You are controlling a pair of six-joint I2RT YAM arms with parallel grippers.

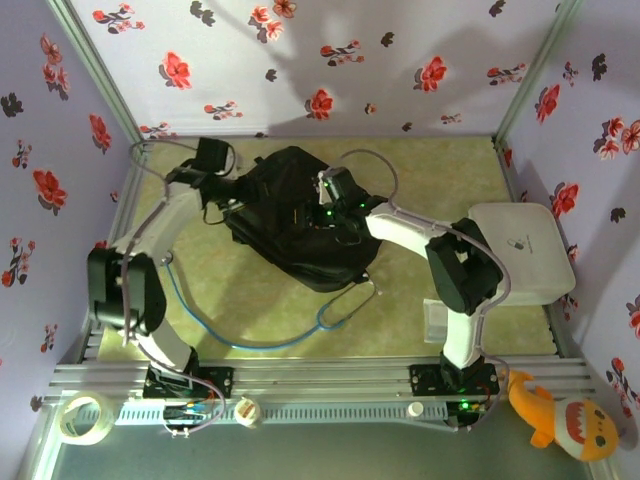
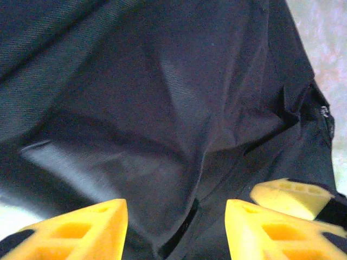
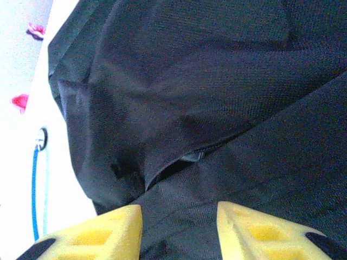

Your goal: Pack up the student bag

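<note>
Two arms reach in over the student bag [image 1: 290,215], a rumpled black fabric mound lying mid-way across the mottled greenish table [image 1: 440,170] on my overhead feed. On the left wrist feed, the left tool [image 2: 174,208] stands released, its yellow honeycombed wedge fingers [image 2: 81,230] apart over creased woven cloth. On the right wrist feed, the right tool [image 3: 179,211] is likewise released above folded black weave.

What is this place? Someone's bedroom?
Probably not: it looks like a robot test booth. Its flowered walls box in a table, metal rails run along the near edge, and the left arm and right arm are bolted there, reaching a black backpack.
</note>
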